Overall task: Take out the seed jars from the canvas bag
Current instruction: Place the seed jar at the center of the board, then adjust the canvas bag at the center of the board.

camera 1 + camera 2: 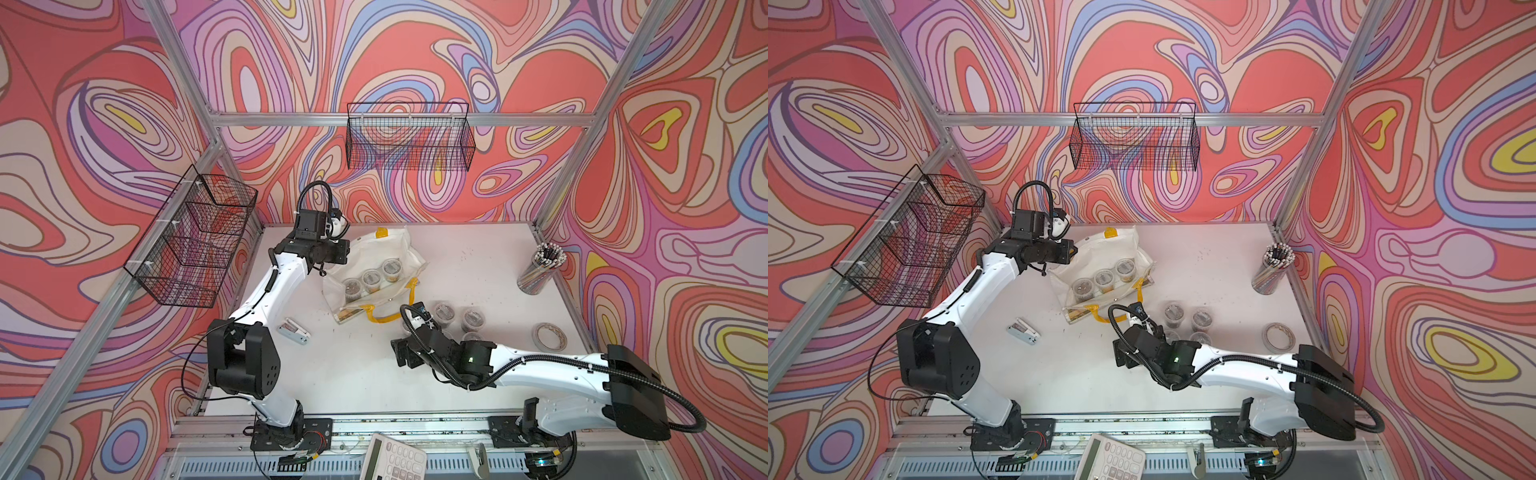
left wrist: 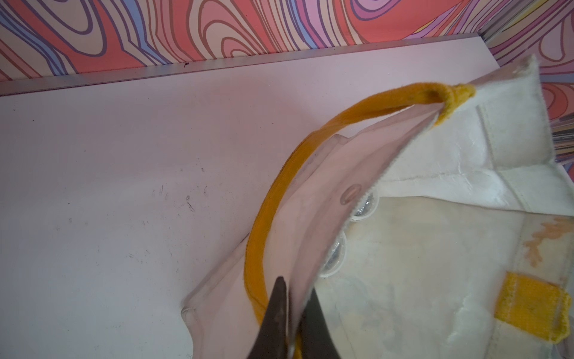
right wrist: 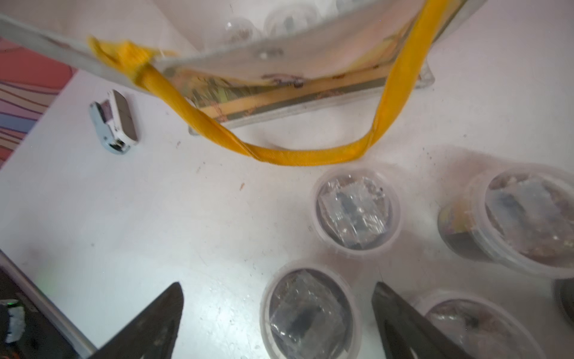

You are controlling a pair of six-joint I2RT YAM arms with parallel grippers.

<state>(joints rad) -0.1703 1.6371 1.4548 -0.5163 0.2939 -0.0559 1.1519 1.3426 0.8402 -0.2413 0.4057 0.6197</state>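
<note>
Two grippers: left gripper (image 2: pixel 296 286) pinches canvas bag (image 2: pixel 435 264), right gripper (image 3: pixel 278 284) gapes astride seed jar (image 3: pixel 310 314)

Swirl-patterned walls (image 1: pixel 415 54), white table (image 1: pixel 353 370)

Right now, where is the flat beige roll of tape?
In both top views the roll of tape lies flat near the white table's right edge, just right of the cluster of clear seed jars.

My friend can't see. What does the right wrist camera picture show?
The right gripper, open, flanks a lidded seed jar on the white table, other seed jars beside it. Beyond lie the canvas bag, yellow handle drooping, and a small stapler.
</note>
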